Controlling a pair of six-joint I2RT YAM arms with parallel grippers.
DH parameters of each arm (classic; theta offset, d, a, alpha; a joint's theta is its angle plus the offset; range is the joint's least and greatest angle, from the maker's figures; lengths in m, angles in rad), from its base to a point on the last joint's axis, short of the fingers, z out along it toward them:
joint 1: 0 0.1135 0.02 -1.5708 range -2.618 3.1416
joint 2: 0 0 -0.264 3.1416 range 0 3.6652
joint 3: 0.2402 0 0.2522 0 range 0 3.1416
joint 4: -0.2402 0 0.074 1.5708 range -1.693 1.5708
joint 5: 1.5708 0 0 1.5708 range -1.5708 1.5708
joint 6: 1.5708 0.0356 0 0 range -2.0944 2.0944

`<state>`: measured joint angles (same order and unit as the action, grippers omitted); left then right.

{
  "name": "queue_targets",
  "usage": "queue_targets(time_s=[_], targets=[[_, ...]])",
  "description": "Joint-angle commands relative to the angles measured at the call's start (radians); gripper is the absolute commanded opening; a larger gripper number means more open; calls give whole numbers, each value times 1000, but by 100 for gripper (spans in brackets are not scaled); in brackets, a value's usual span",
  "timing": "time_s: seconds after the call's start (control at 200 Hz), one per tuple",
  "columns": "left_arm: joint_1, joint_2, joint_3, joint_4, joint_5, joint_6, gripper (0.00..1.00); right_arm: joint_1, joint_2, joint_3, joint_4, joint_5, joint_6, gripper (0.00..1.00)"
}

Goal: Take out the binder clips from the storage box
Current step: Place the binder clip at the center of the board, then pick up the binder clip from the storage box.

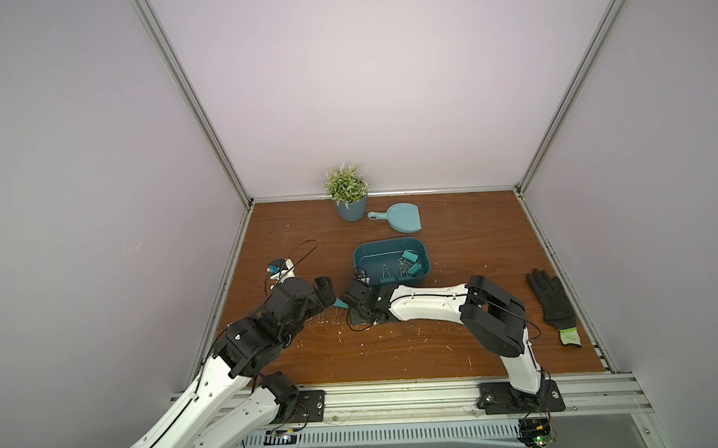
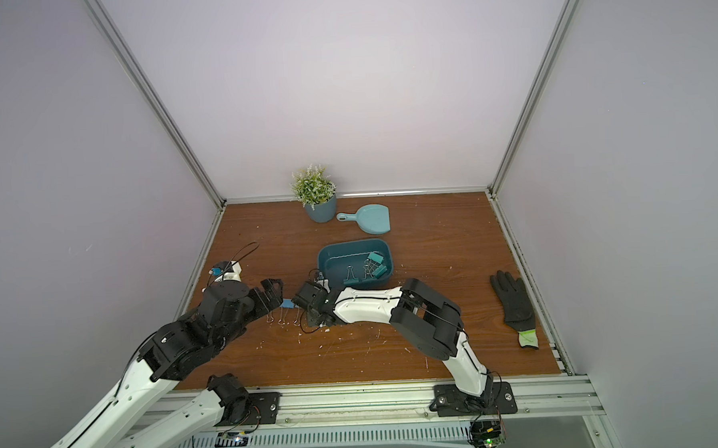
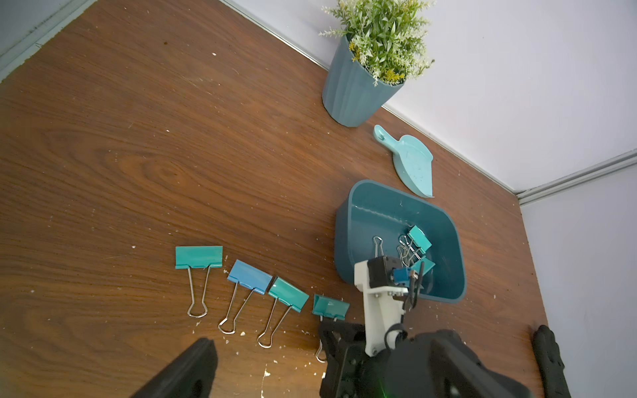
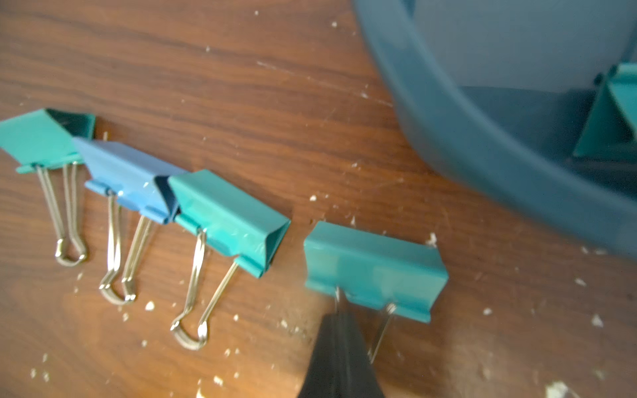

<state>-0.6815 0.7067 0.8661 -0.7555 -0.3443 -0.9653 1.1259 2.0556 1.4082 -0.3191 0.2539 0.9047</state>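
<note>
Right wrist view, quick pass: right gripper (image 4: 339,322) has its fingers pressed together, pinching one wire handle of the teal clip (image 4: 374,267), which lies flat on the bench (image 1: 466,245). That clip ends a row of four binder clips (image 3: 199,256) laid side by side, handles toward 6 o'clock. The order is teal, blue clip (image 3: 249,275), teal, then the pinched one. The blue clip touches the teal next to it, and the pinched one sits slightly apart. The row lies at about 8 o'clock from the storage box (image 1: 373,257), just off its near corner. A heap of clips (image 1: 409,264) is inside the box toward its 3 o'clock end; count unclear. Left gripper (image 1: 329,295) has its fingers spread wide, holding nothing, over the row's 9 o'clock end. Plant pot (image 1: 351,210) is at 11 o'clock of the box, dustpan (image 1: 398,219) at 12, black glove (image 1: 552,304) out toward 3.
</note>
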Motion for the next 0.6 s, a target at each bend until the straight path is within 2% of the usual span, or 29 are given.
queue_targets(time_s=[0.0,0.045,0.11,0.195,0.25,0.345,0.596], targets=[[11,16,26,-26,40,24,99,-7,12,34,1,-21,-8,21],[11,24,35,-32,49,27,99,-10,11,40,0,-43,-10,34],[11,28,45,-41,56,28,99,-9,3,60,-15,-62,-17,44],[11,27,48,-43,63,19,99,-10,-21,93,-53,-66,-29,47],[11,29,51,-43,68,13,99,-13,-43,108,-72,-57,-36,53],[11,42,60,-42,74,8,99,-27,-82,132,-100,-50,-59,54],[11,111,66,-38,85,-3,99,-125,-139,197,-174,-65,-165,62]])
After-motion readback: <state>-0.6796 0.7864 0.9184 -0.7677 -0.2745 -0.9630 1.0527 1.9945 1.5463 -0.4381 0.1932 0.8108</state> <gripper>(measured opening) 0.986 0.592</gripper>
